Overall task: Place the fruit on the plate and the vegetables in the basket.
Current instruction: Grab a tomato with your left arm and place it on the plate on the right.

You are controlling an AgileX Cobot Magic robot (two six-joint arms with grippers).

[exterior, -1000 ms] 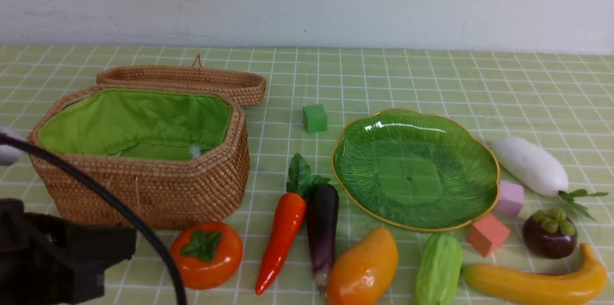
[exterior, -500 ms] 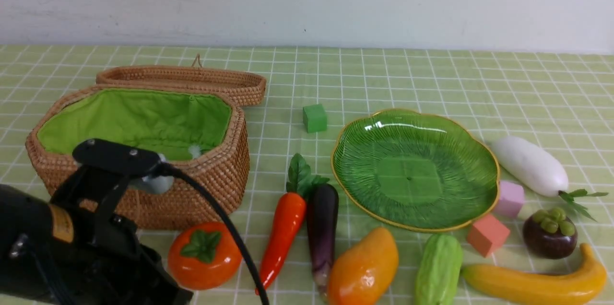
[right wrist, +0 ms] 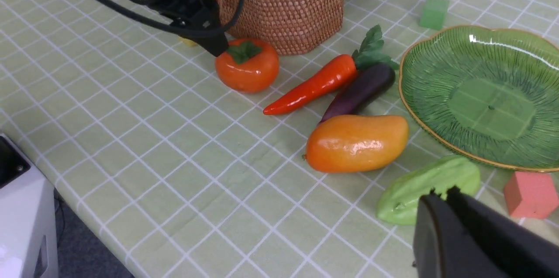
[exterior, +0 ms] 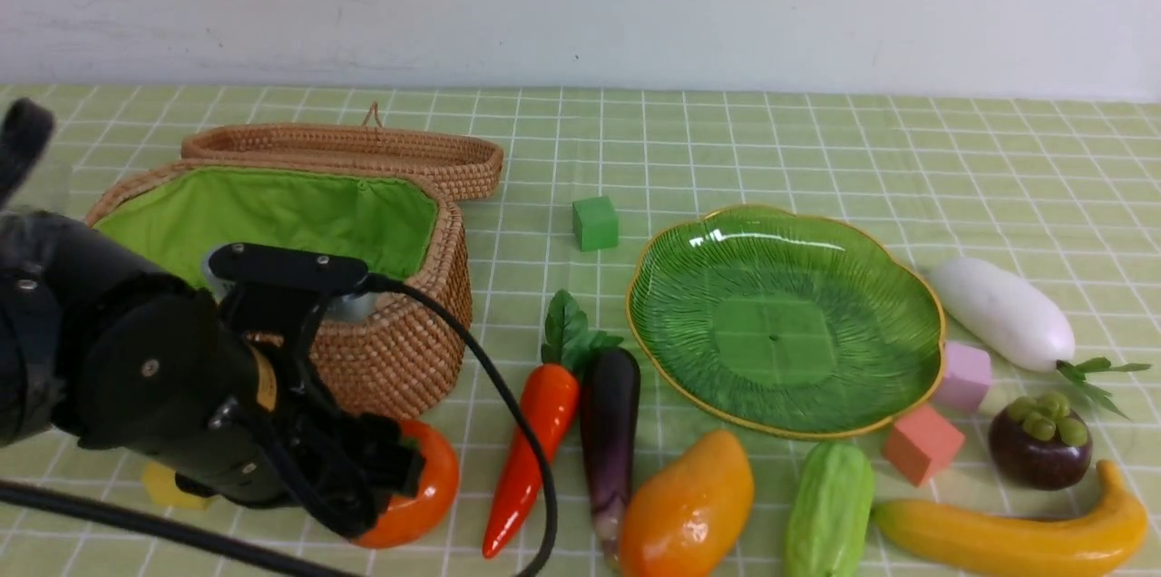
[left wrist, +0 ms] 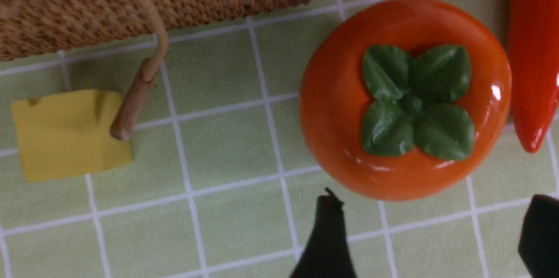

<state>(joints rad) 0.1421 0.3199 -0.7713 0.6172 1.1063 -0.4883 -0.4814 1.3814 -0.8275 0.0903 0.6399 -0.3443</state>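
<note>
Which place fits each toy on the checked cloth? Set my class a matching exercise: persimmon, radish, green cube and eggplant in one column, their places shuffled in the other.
Things
1. persimmon
2. radish
3. green cube
4. eggplant

Places
A. just right of the plate
B. right beside the carrot
C. by the left pincer, in front of the basket
D. farther back, between basket and plate

Pairs: 1-C, 2-A, 3-D, 4-B
</note>
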